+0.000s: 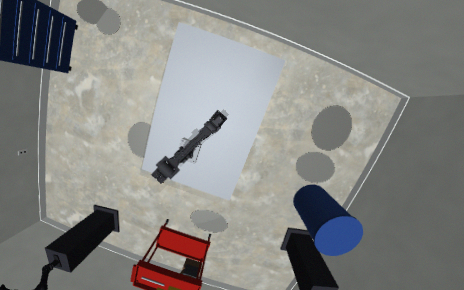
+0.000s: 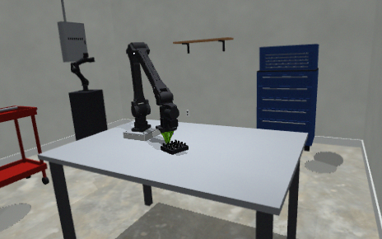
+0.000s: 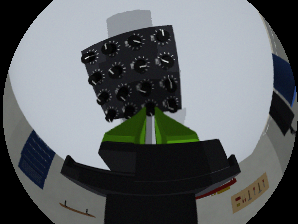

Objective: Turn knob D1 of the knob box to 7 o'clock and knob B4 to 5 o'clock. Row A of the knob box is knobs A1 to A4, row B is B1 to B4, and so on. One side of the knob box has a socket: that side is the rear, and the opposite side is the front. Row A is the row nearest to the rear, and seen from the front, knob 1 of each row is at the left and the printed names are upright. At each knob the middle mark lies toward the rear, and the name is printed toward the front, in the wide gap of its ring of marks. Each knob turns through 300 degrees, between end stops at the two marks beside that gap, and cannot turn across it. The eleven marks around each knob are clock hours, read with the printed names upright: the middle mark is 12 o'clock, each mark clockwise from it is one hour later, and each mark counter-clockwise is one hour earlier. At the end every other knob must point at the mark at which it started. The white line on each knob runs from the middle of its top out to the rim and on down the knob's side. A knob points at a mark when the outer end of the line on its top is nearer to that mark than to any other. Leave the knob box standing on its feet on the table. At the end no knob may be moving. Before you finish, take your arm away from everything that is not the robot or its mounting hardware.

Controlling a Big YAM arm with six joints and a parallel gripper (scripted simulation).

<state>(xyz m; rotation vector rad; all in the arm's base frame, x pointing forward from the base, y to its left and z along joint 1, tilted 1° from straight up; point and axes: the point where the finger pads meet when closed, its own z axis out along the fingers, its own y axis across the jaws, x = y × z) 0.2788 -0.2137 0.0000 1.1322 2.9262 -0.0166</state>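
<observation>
The black knob box (image 2: 174,147) (image 3: 129,73) stands on the table below the arm, its four rows of knobs facing up. My gripper (image 2: 168,142) (image 3: 150,111) points down at the box edge nearest it in the wrist view. Its green fingers are nearly together, shut on knob B4 (image 3: 151,111), the third from the left in that nearest line. The fingers partly hide this knob, and its white line is not readable. Knob D1 (image 3: 89,57) is at the far left corner of the box in the wrist view, away from the fingers; its exact mark is hard to read.
Knobs C4 (image 3: 129,111) and A4 (image 3: 172,104) stand close on either side of the fingertips. The arm's base (image 2: 137,135) stands on the table (image 1: 215,65) (image 2: 226,165) behind the box in the exterior view. In the top view the arm hides the box.
</observation>
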